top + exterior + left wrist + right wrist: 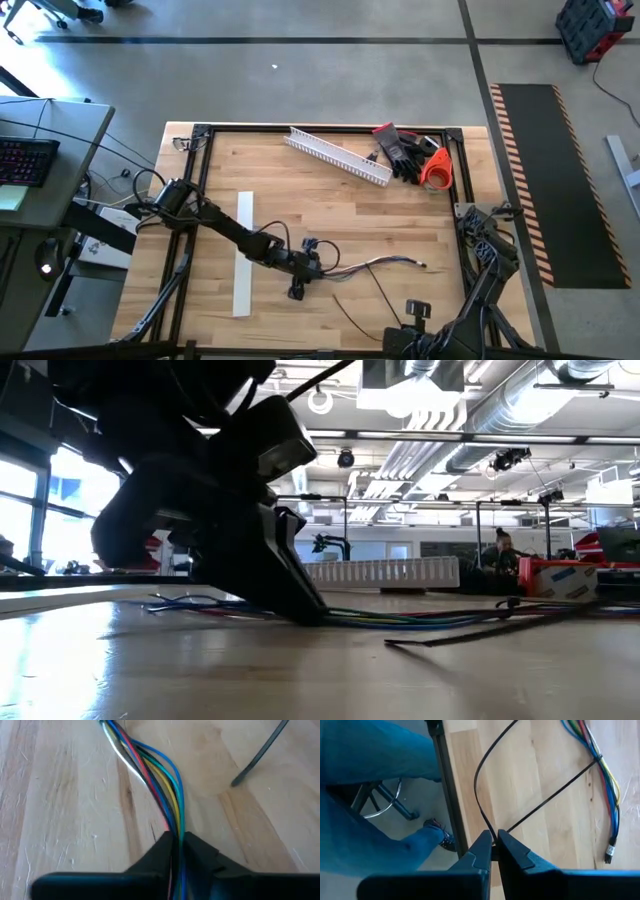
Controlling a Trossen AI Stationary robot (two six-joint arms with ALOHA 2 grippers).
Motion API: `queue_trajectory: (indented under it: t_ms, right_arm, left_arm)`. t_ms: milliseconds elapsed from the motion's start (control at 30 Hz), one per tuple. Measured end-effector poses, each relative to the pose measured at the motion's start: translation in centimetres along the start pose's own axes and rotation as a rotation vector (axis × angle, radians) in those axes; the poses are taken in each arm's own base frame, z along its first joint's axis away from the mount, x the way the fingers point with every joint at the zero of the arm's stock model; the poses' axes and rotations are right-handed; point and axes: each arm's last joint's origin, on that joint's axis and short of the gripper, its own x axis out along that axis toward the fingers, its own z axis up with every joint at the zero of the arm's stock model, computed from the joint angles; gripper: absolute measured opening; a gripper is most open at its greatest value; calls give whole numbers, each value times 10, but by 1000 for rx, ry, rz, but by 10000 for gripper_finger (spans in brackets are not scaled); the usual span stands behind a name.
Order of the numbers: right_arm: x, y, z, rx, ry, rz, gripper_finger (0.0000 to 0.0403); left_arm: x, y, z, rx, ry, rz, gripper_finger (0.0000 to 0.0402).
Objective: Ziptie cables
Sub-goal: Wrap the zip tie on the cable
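Two tools grip: left tool (176,851) clamps the cables (159,775) mid-counter (400,200); right tool (494,844) pinches a ziptie (485,775) near the front edge.

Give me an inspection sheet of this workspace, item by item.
Surface: wooden table, black frame.
Job's things: black zip tie looped around the cables.
Clutter: white slotted channel, gloves, orange tape roll, white strip.
Grippers: left gripper shut on the cables; right gripper shut on the zip tie.
Cables: coloured bundle flat on the table.
Surroundings: person in jeans beside the table.
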Motion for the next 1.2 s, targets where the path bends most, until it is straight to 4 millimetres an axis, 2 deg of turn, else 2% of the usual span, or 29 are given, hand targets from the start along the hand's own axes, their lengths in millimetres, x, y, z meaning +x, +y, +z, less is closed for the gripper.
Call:
queue_trajectory:
  t_ms: [67,200,433,633,967,1200]
  right_arm:
    - [1,-2,4,9,-6,-5,0]
    - [3,-6,11,27,-7,-10,0]
    - [5,-11,21,85,8,-9,0]
    - [8,-11,20,177,27,-12,0]
    - [49,-22,18,313,175,-138,0]
    - [51,-23,20,325,164,-150,0]
  left_arm:
    - [0,0,6,-2,-3,-1,11]
    - [-7,-1,21,-20,-8,-3,17]
    - [-27,1,45,-7,-28,23,5]
    - [-32,1,49,-2,-50,24,2]
    - [-32,-1,50,1,-56,11,1]
    - [-33,-2,51,1,-64,7,1]
